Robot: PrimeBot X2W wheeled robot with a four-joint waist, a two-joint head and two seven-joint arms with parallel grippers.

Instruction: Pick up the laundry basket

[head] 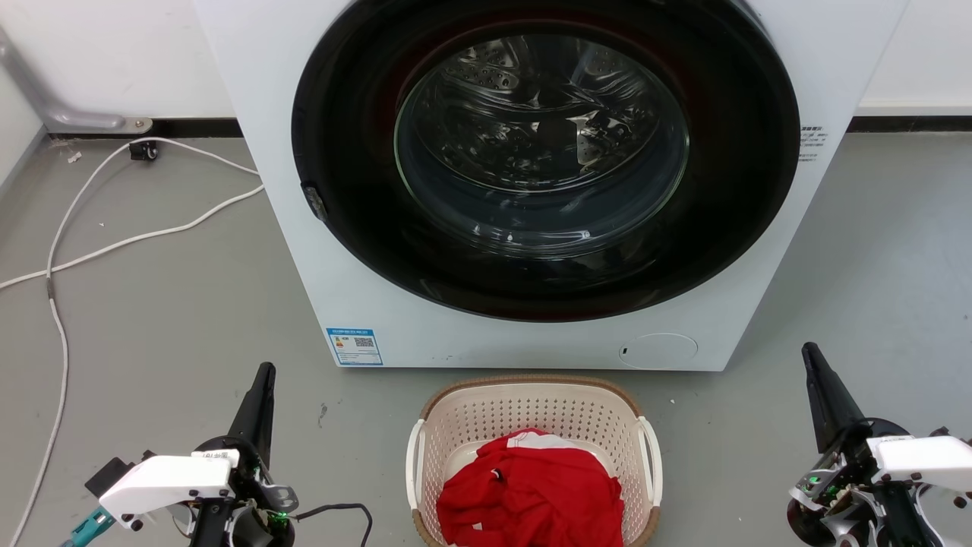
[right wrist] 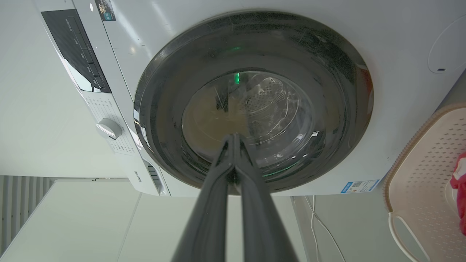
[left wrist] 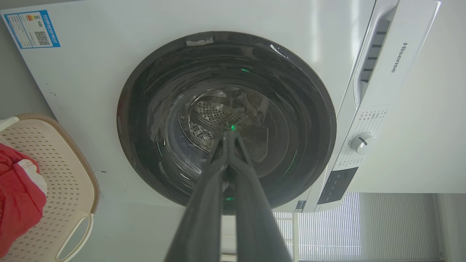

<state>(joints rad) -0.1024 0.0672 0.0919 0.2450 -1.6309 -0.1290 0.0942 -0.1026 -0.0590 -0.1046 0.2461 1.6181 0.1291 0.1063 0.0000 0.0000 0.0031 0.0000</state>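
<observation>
Basket [head: 531, 410] seen on floor [head: 152, 327], bottom centre of head view, just before washer [head: 425, 327]. Red cloth [head: 531, 494] heaped inside. White handles [head: 414, 463] seen at basket's two sides, touched by neither gripper. Left gripper [head: 265, 372] held high at basket's left, well apart, fingers pressed together, nothing gripped. Right gripper [head: 809, 352] held at basket's right, well apart, fingers likewise closed, empty. Both pointed toward washer door [head: 543, 152]. White cable [head: 114, 243] laid on floor, far left.
</observation>
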